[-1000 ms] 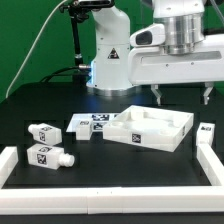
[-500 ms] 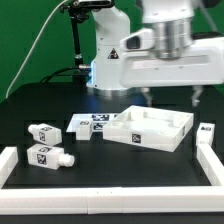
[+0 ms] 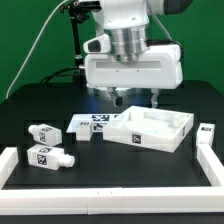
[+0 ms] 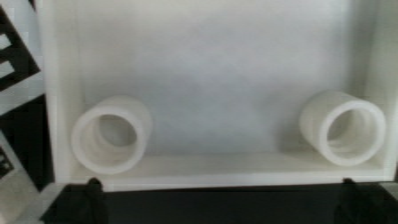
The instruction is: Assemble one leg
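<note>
Two legs, small white pegs with black-and-white tags, lie at the exterior view's left: one (image 3: pixel 42 132) behind the other (image 3: pixel 48 157). Another leg (image 3: pixel 205 133) stands at the right. The large white tray-like panel (image 3: pixel 150 138) lies in the middle. My gripper (image 3: pixel 134 98) hangs open and empty just above the panel's back edge, its fingers wide apart. In the wrist view my gripper (image 4: pixel 219 186) shows only two dark fingertips. Beyond them is the panel's floor (image 4: pixel 222 70) with two round sockets (image 4: pixel 111 135) (image 4: pixel 342 127).
More tagged white pieces (image 3: pixel 90 124) lie against the panel's left side. A low white rail (image 3: pixel 100 198) runs along the table's front and up both sides. The arm's base (image 3: pixel 105 65) and a cable stand at the back.
The arm has swung toward the exterior view's left, from over the panel's right side to over its back left part. The gripper stays open. The parts have not moved.
</note>
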Robot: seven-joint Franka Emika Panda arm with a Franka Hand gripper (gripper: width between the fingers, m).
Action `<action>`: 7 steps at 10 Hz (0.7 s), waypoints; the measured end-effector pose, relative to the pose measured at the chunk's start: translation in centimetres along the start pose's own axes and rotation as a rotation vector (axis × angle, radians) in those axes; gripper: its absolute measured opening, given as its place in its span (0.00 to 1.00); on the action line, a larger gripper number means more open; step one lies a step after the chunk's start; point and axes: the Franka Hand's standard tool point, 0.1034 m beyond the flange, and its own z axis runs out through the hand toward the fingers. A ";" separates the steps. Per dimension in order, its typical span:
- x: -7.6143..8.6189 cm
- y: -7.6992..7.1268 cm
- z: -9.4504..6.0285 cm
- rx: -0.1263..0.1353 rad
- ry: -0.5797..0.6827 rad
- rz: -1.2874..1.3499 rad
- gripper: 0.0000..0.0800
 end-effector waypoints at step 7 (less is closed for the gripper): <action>-5.0 8.4 4.7 -0.091 0.053 0.053 0.81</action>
